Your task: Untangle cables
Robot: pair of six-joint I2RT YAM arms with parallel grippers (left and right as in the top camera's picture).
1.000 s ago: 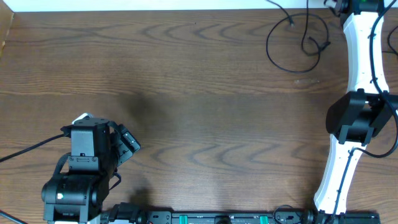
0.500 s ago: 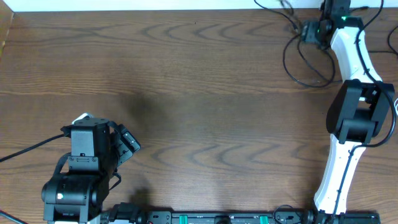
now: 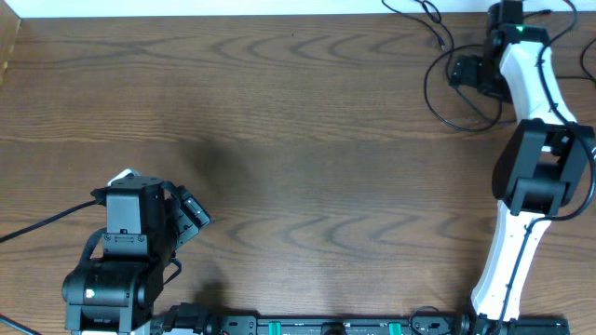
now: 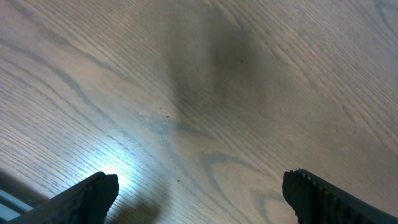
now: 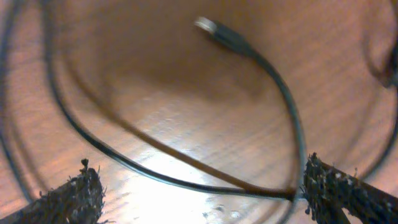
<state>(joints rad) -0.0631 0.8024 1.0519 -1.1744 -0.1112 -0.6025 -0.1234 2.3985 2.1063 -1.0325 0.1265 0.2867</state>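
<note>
Your right gripper [image 5: 199, 171] hangs wide open, empty, straddling the black cable [image 5: 233, 40], ready to grab; left gripper [image 4: 200, 179] gapes open, parked aside.

Black, jointed left arm [image 3: 116, 251]: folded compactly at the near-left corner of the brown wooden table [image 3: 307, 121]. Black two-finger left gripper [image 4: 199, 198]: jaws spread wide, fingertips [image 4: 93, 194] facing the tabletop. White right arm [image 3: 523, 65] with black joints: extended along the right edge to the far-right corner. Right gripper [image 5: 199, 190]: jaws spread wide, directed down at the tabletop.
</note>
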